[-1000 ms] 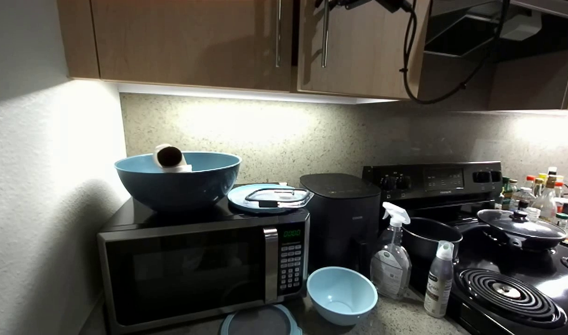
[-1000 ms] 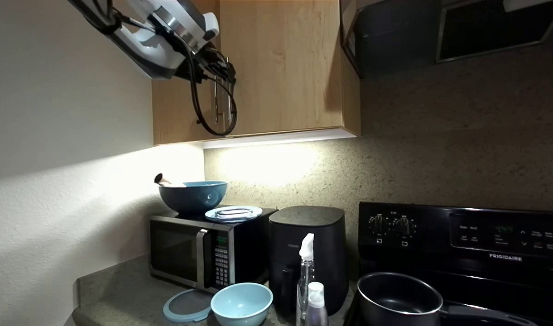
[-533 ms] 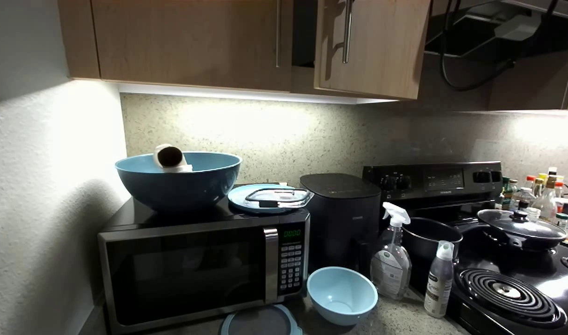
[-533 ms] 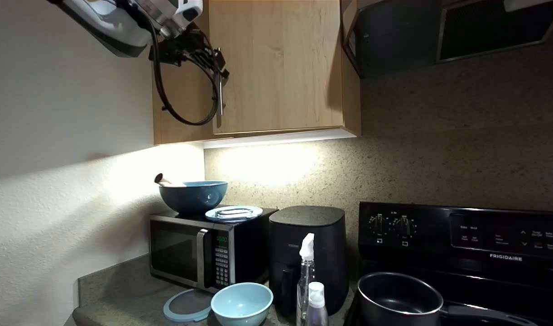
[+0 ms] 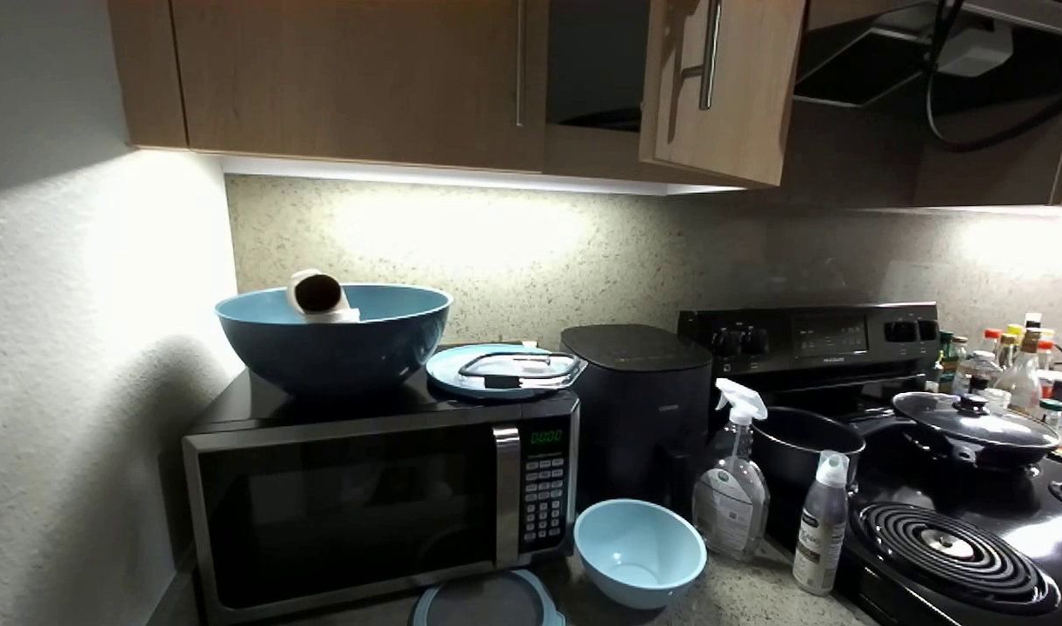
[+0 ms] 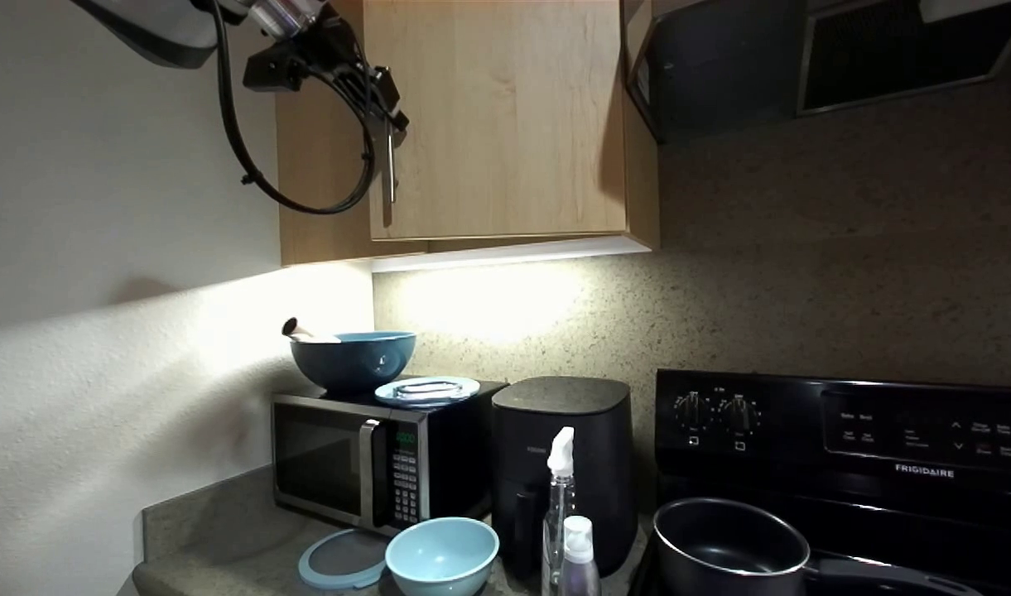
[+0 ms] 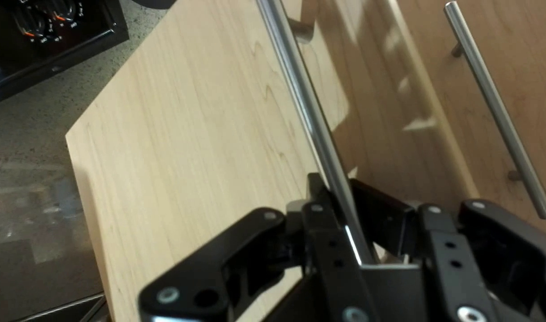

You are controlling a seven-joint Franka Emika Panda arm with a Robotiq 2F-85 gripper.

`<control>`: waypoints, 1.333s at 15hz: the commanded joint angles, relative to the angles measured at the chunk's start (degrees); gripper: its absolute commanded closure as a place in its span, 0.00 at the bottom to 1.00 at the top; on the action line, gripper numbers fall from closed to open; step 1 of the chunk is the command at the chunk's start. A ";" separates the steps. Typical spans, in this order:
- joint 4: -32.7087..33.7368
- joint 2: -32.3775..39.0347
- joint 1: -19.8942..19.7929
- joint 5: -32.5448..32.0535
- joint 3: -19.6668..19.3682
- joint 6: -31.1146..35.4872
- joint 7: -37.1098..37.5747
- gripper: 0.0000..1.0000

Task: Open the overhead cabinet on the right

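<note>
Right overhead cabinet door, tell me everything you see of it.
The cabinet door is a flat light-brown panel, grained like wood, with an upright silvery bar handle near its free edge. It stands partly open beside the wider cabinet, above the air fryer, baring a dark opening. The gripper straddles the handle; how firmly it grips is unclear.

Up there, the neighbouring cabinet (image 5: pixel 357 78) is hanging left of the overhead cabinet (image 6: pixel 505 124). Below, the microwave (image 5: pixel 348 513) is standing left of the air fryer (image 5: pixel 644 409), carrying a big bowl (image 5: pixel 330 356) and, right of it, a plate (image 5: pixel 450 369). In front, a smaller bowl (image 5: pixel 639 556) is resting right of a lid (image 6: pixel 345 555) and left of a spray bottle (image 5: pixel 731 504). Farther right, a saucepan (image 6: pixel 724 579) is sitting on the stove (image 6: pixel 778 418).
</note>
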 commanded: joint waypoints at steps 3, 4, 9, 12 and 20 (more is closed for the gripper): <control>-8.92 -10.24 -3.35 3.67 -0.67 -5.63 -2.49 0.94; -9.79 -11.30 -3.68 3.71 -0.58 -5.31 -2.96 0.94; -13.13 -14.95 -4.76 6.16 -0.79 -3.62 -6.43 0.94; -13.24 -15.49 -3.63 10.38 -1.81 -3.58 -9.91 0.93; -9.56 -10.76 -6.83 9.55 1.23 3.22 -12.91 0.93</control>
